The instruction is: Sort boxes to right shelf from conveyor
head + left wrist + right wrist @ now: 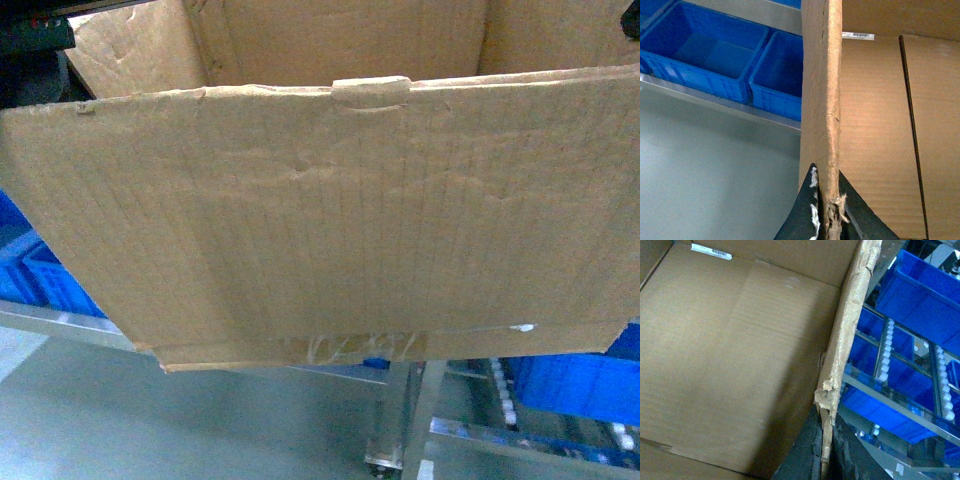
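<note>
one cardboard box fills the head view, the same box appearing in both wrist views. two grippers show, one per wrist view: the left gripper at the bottom centre, the right gripper at the bottom centre. two blue bins sit side by side in the upper left of the left wrist view. one white label strip lies inside the box, upper left. two rows of white roller wheels are clear at the right of the right wrist view.

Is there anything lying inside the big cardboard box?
No, the right wrist view shows the cardboard box holding nothing loose, only a small white label strip stuck to its inside.
</note>
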Robot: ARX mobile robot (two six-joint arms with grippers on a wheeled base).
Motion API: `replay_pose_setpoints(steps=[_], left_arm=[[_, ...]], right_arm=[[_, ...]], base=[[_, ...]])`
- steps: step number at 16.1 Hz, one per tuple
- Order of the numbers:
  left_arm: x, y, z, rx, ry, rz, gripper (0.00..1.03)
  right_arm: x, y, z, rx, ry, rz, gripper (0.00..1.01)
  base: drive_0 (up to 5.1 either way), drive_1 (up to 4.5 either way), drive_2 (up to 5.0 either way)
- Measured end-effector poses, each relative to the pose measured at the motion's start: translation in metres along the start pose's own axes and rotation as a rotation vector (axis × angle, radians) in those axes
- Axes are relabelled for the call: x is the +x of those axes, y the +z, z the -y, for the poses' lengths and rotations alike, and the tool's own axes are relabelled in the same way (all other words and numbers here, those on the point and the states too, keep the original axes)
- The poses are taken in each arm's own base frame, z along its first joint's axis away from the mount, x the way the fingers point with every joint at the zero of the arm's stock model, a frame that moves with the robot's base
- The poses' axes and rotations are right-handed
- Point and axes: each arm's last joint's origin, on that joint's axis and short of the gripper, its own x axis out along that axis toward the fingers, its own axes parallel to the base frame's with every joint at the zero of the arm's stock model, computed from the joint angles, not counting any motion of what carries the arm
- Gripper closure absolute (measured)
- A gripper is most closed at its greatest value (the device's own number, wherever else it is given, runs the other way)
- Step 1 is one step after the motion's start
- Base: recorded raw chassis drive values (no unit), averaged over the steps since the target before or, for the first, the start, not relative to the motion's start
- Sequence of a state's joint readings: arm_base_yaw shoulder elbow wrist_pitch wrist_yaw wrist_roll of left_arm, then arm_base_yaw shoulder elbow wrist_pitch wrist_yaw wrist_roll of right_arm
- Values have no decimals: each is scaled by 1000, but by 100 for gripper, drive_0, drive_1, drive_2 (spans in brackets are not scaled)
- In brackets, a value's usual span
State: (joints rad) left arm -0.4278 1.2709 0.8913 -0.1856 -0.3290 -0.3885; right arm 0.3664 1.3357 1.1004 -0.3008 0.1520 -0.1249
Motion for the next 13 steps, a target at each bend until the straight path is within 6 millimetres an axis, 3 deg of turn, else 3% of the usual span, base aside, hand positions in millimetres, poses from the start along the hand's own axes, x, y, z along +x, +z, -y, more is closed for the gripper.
replay_pose_setpoints(steps=[13], left_arm=[[-2,1,0,-1,-2,4,101]], right_arm=[[-1,0,0,1,0,1,99]], base=[[-102,-130,-73]])
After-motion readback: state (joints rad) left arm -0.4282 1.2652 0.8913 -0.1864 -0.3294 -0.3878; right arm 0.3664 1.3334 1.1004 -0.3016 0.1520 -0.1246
